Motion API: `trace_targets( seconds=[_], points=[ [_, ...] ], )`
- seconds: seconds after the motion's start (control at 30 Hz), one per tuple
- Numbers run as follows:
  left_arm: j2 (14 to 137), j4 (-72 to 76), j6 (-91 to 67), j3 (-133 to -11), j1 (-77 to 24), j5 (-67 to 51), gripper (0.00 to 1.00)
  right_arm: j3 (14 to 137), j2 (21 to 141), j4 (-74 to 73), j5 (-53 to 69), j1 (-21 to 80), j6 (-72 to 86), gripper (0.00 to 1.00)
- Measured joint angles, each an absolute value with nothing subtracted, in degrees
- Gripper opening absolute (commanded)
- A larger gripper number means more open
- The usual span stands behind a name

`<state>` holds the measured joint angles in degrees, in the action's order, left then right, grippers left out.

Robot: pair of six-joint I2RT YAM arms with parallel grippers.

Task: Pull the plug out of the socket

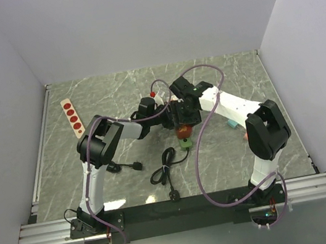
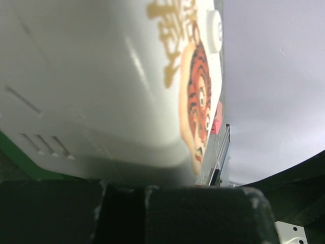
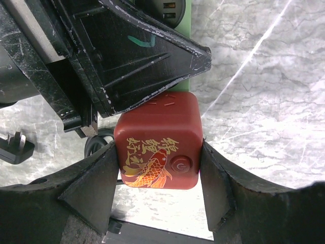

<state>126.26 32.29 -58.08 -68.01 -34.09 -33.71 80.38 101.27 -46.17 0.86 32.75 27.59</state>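
Red plastic fills my right-wrist view: the right pincer (image 3: 158,170) is clamped on a red cube (image 3: 157,134) with a gold fish print and a power button, one finger flat against each side. Just beyond the cube, the left pincer (image 1: 164,119) reaches in from the other side; it is shut, and a white box (image 2: 101,76) with a tiger print crowds its camera. From above, the cube sits touching the green socket block (image 1: 185,144) on the marble table (image 3: 264,101), with a loose black cable (image 1: 168,162) nearby.
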Motion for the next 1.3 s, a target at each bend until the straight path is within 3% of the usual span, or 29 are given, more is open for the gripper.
trace_targets(
  seconds=[0.27,0.3,0.33,0.4,0.5,0.7,0.83,1.13,1.17,1.23,1.27,1.3],
  points=[
    [126.32,32.51,-56.95,-67.99,-34.17,-34.04,0.0,78.89,100.71,-45.06,0.71,32.75,27.62,0.0],
    [126.52,32.56,-56.71,-67.92,-34.22,-34.13,0.0,78.15,100.66,-44.36,0.89,32.73,27.66,0.05],
    [126.61,32.77,-56.66,-67.9,-34.2,-34.39,0.0,77.47,100.25,-43.4,0.91,32.73,27.66,0.19],
    [126.61,32.84,-56.45,-67.9,-34.22,-34.44,0.0,75.81,99.37,-41.6,0.89,32.73,27.68,0.31],
    [126.65,33.06,-56.42,-67.81,-34.2,-34.57,0.01,74.48,98.65,-39.83,0.93,32.75,27.79,0.65],
    [127.31,34.33,-56.6,-67.77,-34.13,-35.73,0.0,72.62,98.45,-36.82,0.93,33.15,29.39,0.84],
    [127.57,34.74,-56.73,-67.85,-34.0,-36.38,0.0,72.53,98.52,-35.86,0.86,33.15,30.22,0.84],
    [127.76,35.22,-56.97,-67.83,-33.89,-36.82,0.01,72.53,100.07,-35.16,1.02,33.61,30.44,0.74],
    [127.79,35.33,-57.1,-67.81,-33.89,-36.86,0.01,72.53,100.25,-35.16,0.91,33.67,30.37,0.65],
    [127.79,35.44,-57.17,-67.77,-33.87,-36.84,0.0,72.51,100.42,-35.18,0.43,33.74,29.95,0.57],
    [127.79,35.42,-57.21,-67.77,-33.87,-36.82,0.01,72.51,100.42,-35.22,0.23,33.76,29.82,0.39],
    [127.79,35.42,-57.23,-67.77,-33.89,-36.82,0.0,72.51,100.42,-35.22,0.05,33.85,29.8,0.28]
  ],
)
